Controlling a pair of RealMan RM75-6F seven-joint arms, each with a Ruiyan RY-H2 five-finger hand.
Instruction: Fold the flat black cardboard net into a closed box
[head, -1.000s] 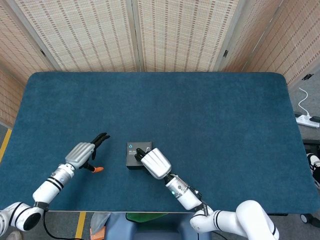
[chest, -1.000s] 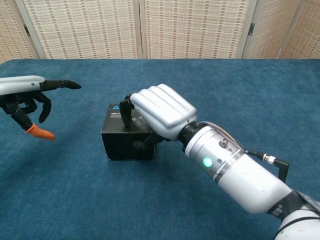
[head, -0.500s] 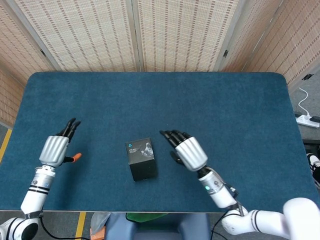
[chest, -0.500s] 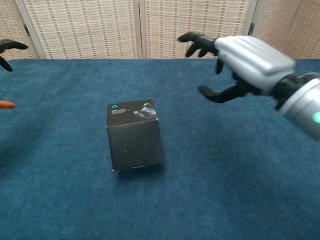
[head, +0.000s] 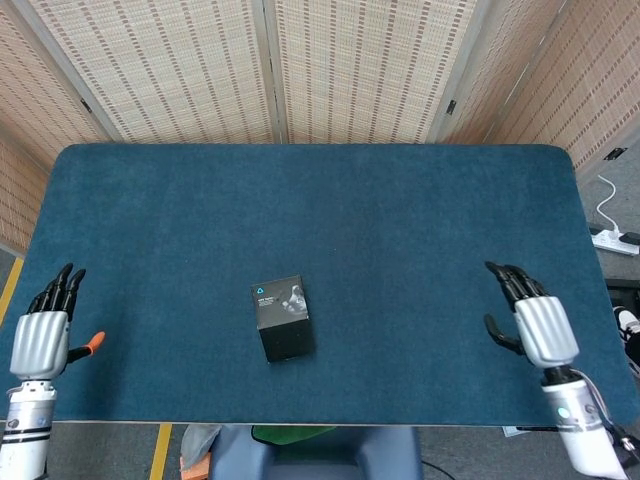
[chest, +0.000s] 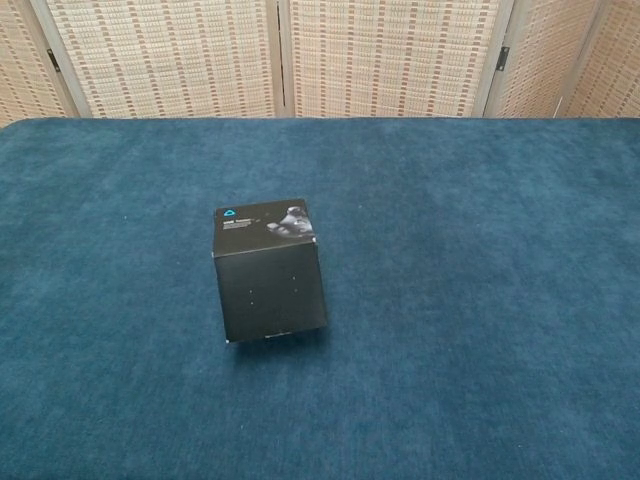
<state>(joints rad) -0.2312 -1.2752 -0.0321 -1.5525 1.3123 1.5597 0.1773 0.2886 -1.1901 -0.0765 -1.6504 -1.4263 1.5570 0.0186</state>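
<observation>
So we've got the black box (head: 282, 318) sitting a bit left of centre in the lower half of the head view, fully folded up and closed, resting on the blue table (head: 400, 230). Its top face has a small blue logo and some white print on it. In the chest view the box (chest: 270, 270) is left of centre, standing on its own with nothing touching it, turned slightly so we see the top and one dark side.

Our left hand (head: 40, 338) is way down in the lower left corner of the head view, at the table's edge, fingers stretched out and apart, holding nothing; its thumb tip is orange. Our right hand (head: 535, 320) is over in the lower right, also spread with nothing in it. Both are well apart from the box. Behind the table, along the top of the frame, we can see woven folding screens (head: 330, 70).
</observation>
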